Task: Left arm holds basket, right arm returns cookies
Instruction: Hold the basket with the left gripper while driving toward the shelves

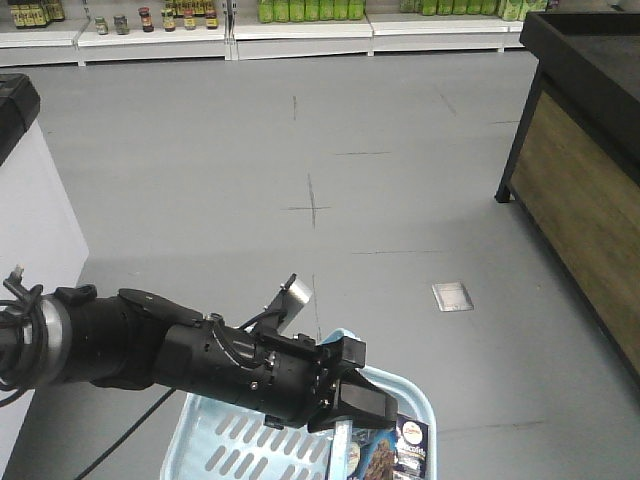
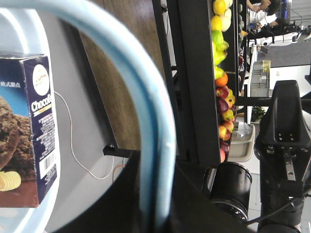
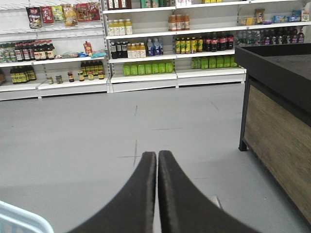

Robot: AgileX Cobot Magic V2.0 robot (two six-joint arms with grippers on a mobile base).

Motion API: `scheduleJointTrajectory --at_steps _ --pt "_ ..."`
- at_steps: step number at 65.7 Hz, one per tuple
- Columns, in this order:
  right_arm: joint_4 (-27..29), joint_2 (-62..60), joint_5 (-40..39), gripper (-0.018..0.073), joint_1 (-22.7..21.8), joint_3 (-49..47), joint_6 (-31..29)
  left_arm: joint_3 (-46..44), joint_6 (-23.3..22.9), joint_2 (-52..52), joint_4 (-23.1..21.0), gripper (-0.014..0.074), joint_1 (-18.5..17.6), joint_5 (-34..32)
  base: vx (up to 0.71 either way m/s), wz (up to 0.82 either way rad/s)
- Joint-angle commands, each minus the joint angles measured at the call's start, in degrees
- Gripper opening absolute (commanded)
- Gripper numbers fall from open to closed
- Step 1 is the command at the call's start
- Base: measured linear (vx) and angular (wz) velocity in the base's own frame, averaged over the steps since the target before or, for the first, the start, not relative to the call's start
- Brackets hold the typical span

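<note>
Your left gripper (image 1: 350, 405) pinched the basket (image 1: 215, 412) rim; the cookies (image 2: 29, 131), cut off at frame left, read "Choco". Your right gripper (image 3: 156, 167) was pressed together.

The grey floor (image 1: 200, 150) is evenly and brightly lit, and only soft shadows are cast. The basket (image 2: 151, 116) rim is rendered blurred, close to the lens.

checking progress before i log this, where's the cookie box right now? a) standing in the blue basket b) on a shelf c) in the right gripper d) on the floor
a: the cookie box stands inside the basket, while the right gripper is closed with nothing between its fingers.
</note>
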Motion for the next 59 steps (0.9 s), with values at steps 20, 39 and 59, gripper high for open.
scheduleJointTrajectory --at_steps 20,39,59 --pt "-0.4 -0.6 -4.4 -0.0008 0.1 -0.1 0.0 -1.3 0.5 -3.3 -3.7 -0.0006 0.0 3.9 0.38 0.02" --pt "-0.4 -0.6 -4.4 -0.0008 0.1 -0.1 0.0 -1.3 0.5 -3.3 -3.7 -0.0006 0.0 3.9 0.40 0.05" --pt "-0.4 -0.6 -4.4 -0.0008 0.1 -0.1 0.0 -1.3 0.5 -3.3 -3.7 -0.0006 0.0 3.9 0.41 0.09"
